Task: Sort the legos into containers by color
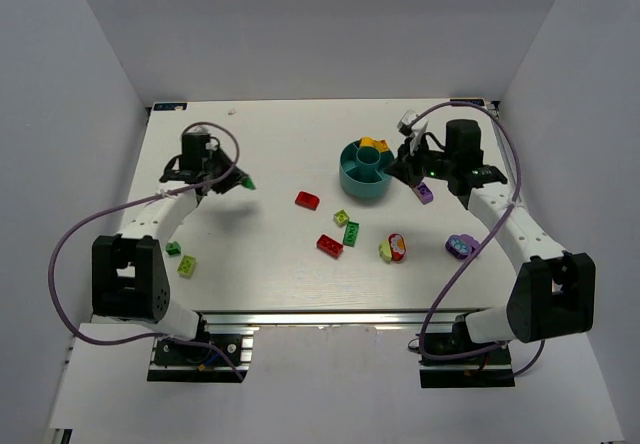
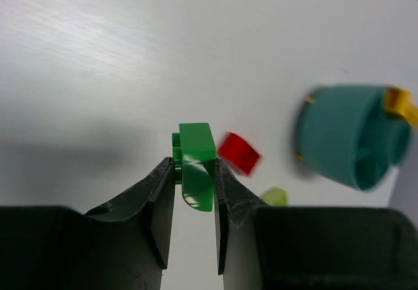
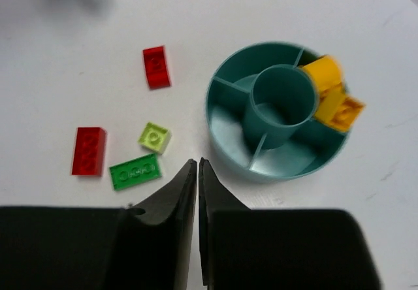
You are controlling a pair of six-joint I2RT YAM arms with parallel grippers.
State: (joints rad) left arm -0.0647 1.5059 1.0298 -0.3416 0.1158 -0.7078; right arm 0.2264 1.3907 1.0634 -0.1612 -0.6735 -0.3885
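Left gripper clamps the glossy, studded green brick at the table's 10 o'clock, right gripper pinched shut on nothing beside the smooth teal bowl, and next, I'd say: carry toward 3 o'clock, dropping into a wedge without yellow bricks.
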